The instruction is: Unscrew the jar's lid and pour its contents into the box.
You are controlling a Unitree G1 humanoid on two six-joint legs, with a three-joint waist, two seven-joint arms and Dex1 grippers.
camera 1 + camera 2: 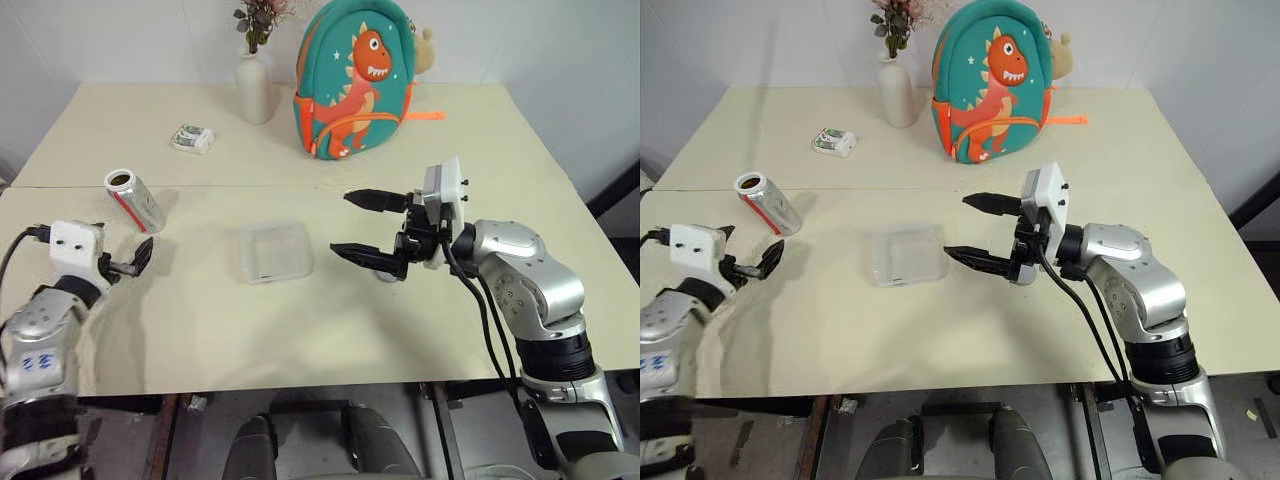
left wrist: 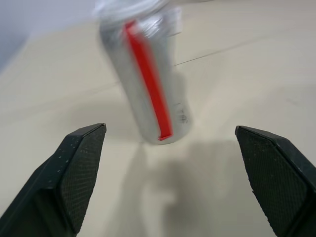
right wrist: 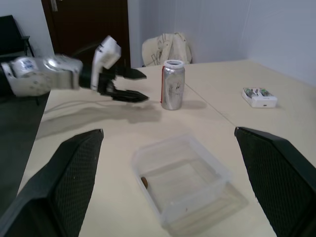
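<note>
head cameras overlook table [image 1: 400,330], wrist cameras close

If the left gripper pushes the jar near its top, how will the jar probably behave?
The jar stands upright on the table, narrow and tall, so it may tip rather than slide. Its round, smooth silvery body would probably roll afterwards. With its mouth open, anything left inside could spill.

- Setting: plain indoor room, likely a lab or test space dressed with household props.
- Furniture: two cream tables [image 1: 330,330] pushed together; a chair [image 3: 165,47] draped with a cloth beyond them.
- Surroundings: bare white walls [image 1: 560,40]; dark wooden door [image 3: 84,24].
- Props: dinosaur backpack [image 1: 355,80], white flower vase [image 1: 254,88], small white-and-green packet [image 1: 192,138].
</note>
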